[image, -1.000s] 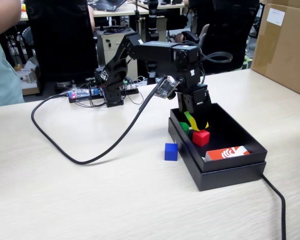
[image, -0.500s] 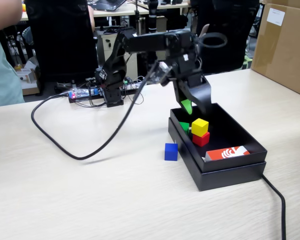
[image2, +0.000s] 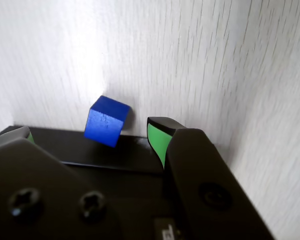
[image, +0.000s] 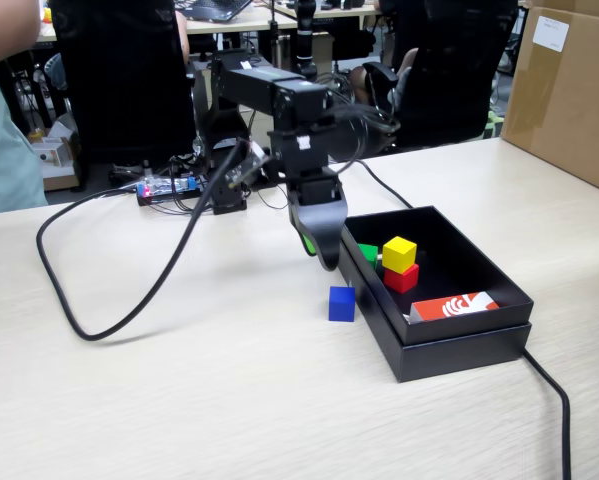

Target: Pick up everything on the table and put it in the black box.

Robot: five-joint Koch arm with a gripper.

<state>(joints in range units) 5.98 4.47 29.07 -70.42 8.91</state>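
One cube left: blue cube on the table, just beside the black box. Gripper above it, spread wide, empty. Next: descend, straddle, clamp.

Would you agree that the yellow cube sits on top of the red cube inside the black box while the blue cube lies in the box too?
Not quite: the blue cube is on the table, just outside the black box, as the fixed view shows. The yellow cube does sit on the red cube.
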